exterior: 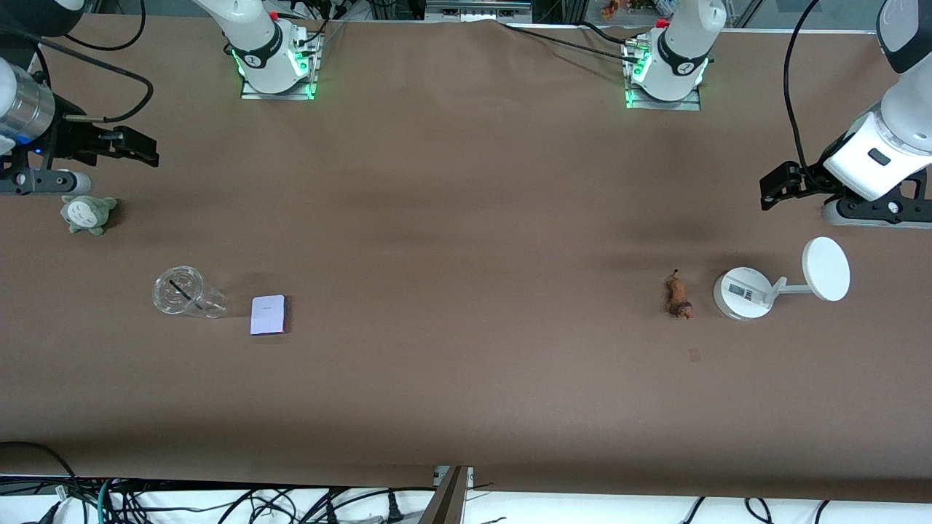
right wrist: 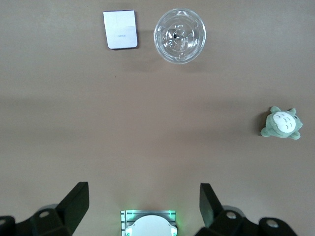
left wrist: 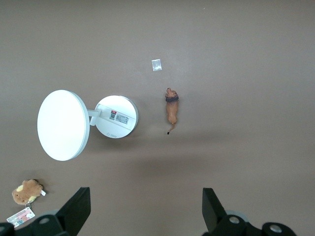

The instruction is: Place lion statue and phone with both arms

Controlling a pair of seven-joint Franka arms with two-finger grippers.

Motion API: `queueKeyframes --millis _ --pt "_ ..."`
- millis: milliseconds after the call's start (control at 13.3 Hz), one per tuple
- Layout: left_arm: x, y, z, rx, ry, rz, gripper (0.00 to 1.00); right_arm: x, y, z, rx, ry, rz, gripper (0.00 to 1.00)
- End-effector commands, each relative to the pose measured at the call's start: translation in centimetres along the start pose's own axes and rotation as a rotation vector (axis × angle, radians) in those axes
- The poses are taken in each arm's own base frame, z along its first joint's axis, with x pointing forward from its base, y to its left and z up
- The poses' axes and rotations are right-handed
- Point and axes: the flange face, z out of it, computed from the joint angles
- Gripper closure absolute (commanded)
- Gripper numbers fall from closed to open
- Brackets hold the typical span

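Note:
The lion statue [exterior: 679, 298], a tiny orange-brown figurine, lies on the table toward the left arm's end, beside a white stand; it also shows in the left wrist view [left wrist: 172, 109]. The phone [exterior: 268, 315], a flat pale slab with dark edges, lies toward the right arm's end beside a clear cup; it also shows in the right wrist view [right wrist: 120, 29]. My left gripper [exterior: 770, 191] [left wrist: 146, 209] is open and empty, up over bare table at its end. My right gripper [exterior: 145, 149] [right wrist: 144, 204] is open and empty, up over bare table at its end.
A white round stand with a disc [exterior: 743, 292] [left wrist: 115, 116] stands beside the lion. A clear plastic cup [exterior: 186, 292] [right wrist: 179, 35] lies beside the phone. A grey-green plush [exterior: 87, 213] [right wrist: 281, 123] sits under the right arm. A brown plush [left wrist: 27, 191] shows in the left wrist view.

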Motion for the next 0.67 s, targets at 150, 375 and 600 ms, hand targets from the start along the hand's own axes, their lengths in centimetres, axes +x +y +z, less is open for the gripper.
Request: queueKeyframes --millis 150,375,600 --pt "-0.24 0.08 -0.71 -0.02 -0.001 0.001 0.0 -1.58 0.77 -0.85 -0.005 0.039 0.007 0.0" --pt "-0.19 0.08 -0.7 -0.02 -0.001 0.001 0.0 -1.52 0.51 -0.87 0.003 0.04 0.005 0.0" --pt "-0.19 0.08 -0.7 -0.02 -0.001 0.001 0.0 -1.31 0.36 -0.51 0.013 0.032 0.002 0.0"
